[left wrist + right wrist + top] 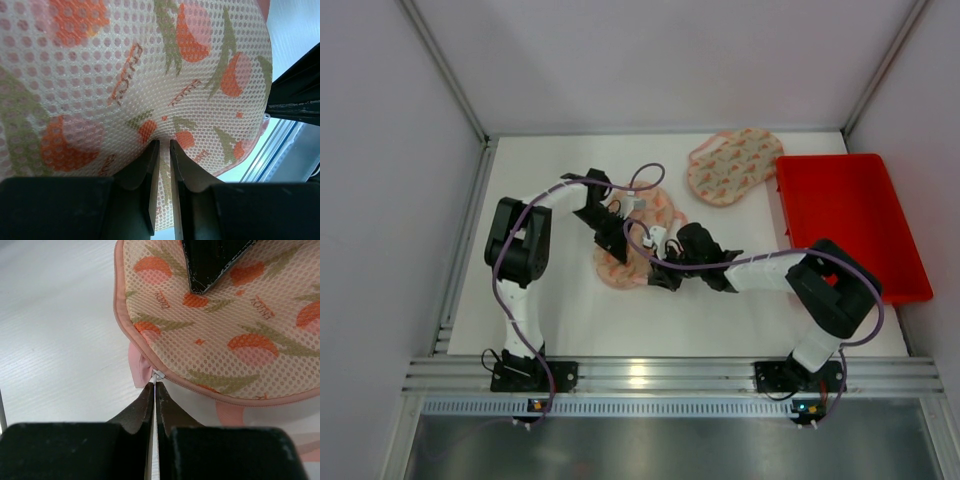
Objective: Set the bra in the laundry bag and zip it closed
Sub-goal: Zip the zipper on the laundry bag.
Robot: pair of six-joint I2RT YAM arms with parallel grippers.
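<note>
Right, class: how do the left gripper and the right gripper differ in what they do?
The left gripper presses on the mesh of the laundry bag; the right gripper is shut on the zipper pull at its pink edge. The left jaws stand slightly apart over fabric; the right jaws meet. Both touch the same bag.

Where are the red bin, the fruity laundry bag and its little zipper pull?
red bin (850, 225), top view, on its bare floor.
laundry bag (150, 75), left wrist view, on the middle of its printed mesh.
zipper pull (158, 375), right wrist view, on the small silver tab at the bag's pink edge.
</note>
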